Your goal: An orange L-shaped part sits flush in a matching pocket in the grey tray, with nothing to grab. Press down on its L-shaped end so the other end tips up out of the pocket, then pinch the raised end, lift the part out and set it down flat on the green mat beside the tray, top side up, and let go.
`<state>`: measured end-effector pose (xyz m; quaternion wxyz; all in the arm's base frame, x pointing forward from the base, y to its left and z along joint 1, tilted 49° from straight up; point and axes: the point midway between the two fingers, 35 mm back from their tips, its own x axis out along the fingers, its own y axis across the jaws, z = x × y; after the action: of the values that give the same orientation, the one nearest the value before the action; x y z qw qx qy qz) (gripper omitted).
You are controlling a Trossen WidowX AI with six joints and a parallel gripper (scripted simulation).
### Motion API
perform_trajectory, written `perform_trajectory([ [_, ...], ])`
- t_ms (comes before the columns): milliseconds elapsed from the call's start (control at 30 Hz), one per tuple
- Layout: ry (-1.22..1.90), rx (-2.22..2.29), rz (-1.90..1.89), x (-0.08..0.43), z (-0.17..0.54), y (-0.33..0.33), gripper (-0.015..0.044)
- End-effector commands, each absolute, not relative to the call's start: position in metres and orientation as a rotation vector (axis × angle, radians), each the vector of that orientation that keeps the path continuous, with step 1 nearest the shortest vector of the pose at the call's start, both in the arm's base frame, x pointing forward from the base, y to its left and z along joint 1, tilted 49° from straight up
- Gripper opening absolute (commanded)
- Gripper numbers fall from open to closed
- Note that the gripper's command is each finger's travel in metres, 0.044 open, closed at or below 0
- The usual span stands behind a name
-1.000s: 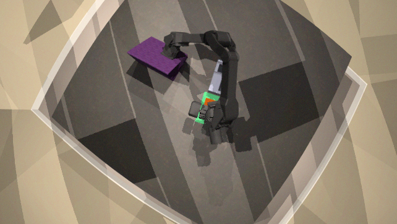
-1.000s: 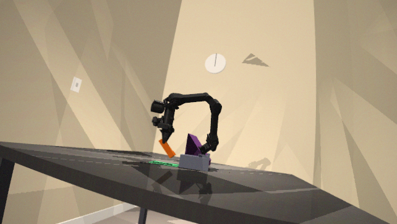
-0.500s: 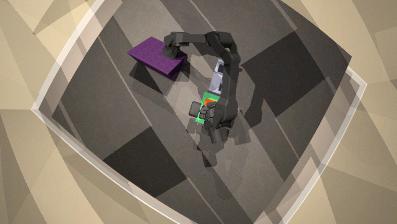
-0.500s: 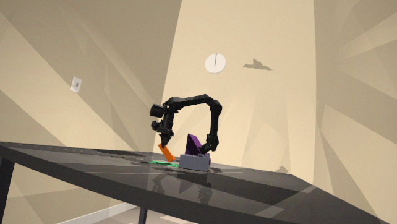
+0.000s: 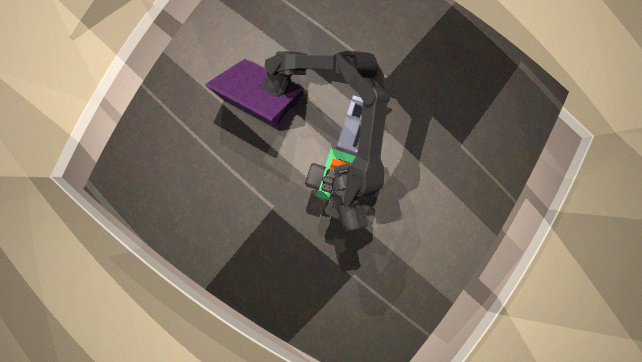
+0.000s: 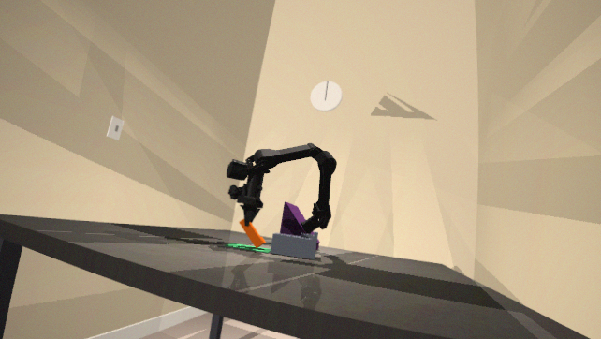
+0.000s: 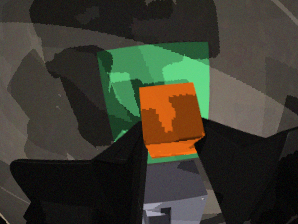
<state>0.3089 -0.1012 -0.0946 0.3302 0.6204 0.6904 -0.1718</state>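
Note:
The orange part (image 5: 338,163) (image 6: 253,234) (image 7: 169,116) is out of the tray and steeply tilted above the green mat (image 5: 342,155) (image 6: 234,246) (image 7: 192,75). Its upper end is pinched in my gripper (image 6: 247,223), which is shut on it. Its lower end points toward the tray and is low over the mat's tray-side end; whether it touches cannot be told. The grey tray (image 5: 350,131) (image 6: 294,245) (image 7: 175,182) lies beside the mat, and an opening shows in its top. The fingertips are hidden behind the wrist in the top view.
A purple block (image 5: 250,90) (image 6: 291,222) stands by the arm's base, beyond the tray. The arm reaches over beside the tray. The table (image 5: 240,200) (image 6: 187,281) carries patchy shadows and dark squares.

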Motion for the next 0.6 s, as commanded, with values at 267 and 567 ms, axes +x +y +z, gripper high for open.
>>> perform_trajectory([
  [267,1.806,1.63,-0.454,0.3086,-0.0952,-0.1002,0.0],
  [567,1.807,1.623,-0.45,0.3085,-0.0948,-0.1008,0.0184],
])
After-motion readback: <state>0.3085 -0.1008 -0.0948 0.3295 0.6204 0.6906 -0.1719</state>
